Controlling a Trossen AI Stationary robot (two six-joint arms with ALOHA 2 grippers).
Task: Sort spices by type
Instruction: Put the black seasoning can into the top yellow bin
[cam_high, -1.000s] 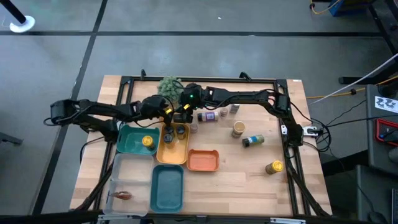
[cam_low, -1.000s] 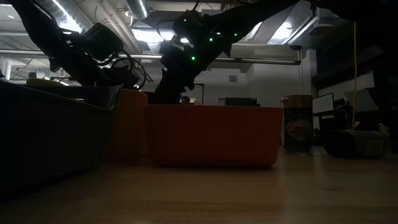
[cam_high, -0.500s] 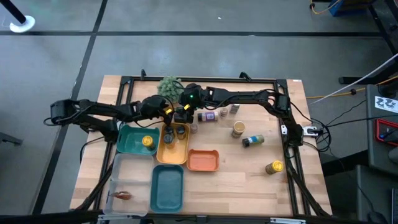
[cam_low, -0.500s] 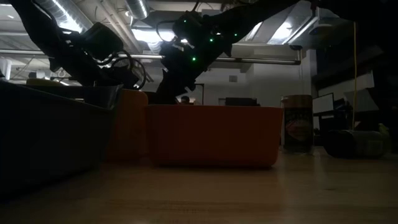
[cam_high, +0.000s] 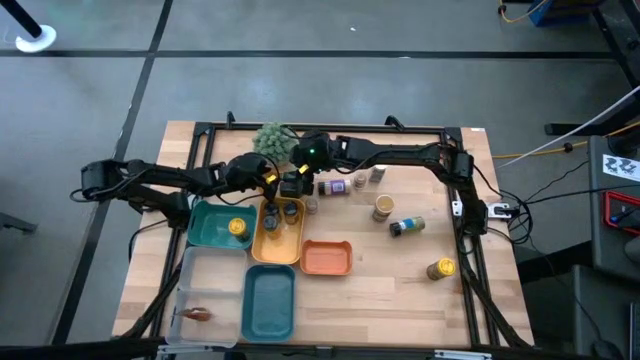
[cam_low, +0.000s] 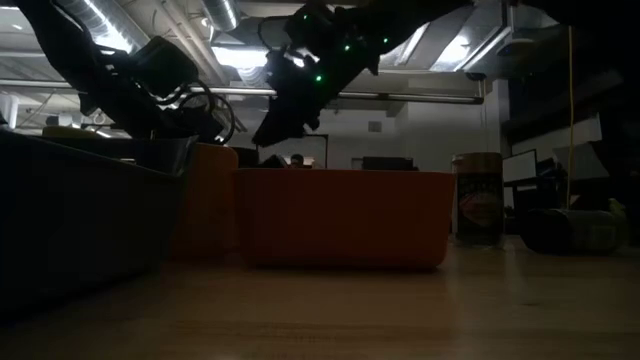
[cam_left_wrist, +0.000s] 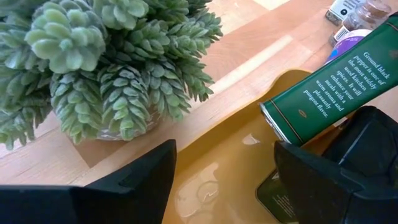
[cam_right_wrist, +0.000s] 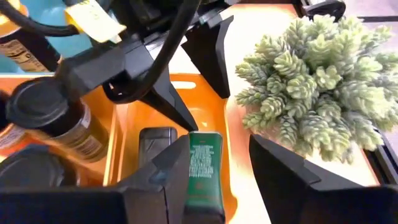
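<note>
Right gripper (cam_right_wrist: 208, 186) hangs over the far end of my yellow tray (cam_high: 262, 243), fingers apart & gripping nothing; the green tin (cam_right_wrist: 203, 171) lies in the tray under it next to a black box (cam_right_wrist: 155, 142). Left gripper (cam_left_wrist: 224, 171) sits wide open beside it, near the plant (cam_high: 271, 137). I'd say roughly half done: yellow-cap jar (cam_high: 237, 227) in the teal tray (cam_high: 205, 228), dark-cap jars (cam_high: 290, 211) in yellow, but ~7 jars (cam_high: 407, 226) are loose on the table (cam_high: 390, 290) w/ the orange tray (cam_high: 326, 259) unfilled.

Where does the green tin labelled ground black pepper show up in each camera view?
High view: hidden under the arms over the yellow plastic tray.
Low view: not visible.
Left wrist view: green ground black pepper tin at right, leaning into the tray.
Right wrist view: tin bottom centre, inside the tray's end.
Shared landmark: fuzzy green plant beside the tray.
</note>
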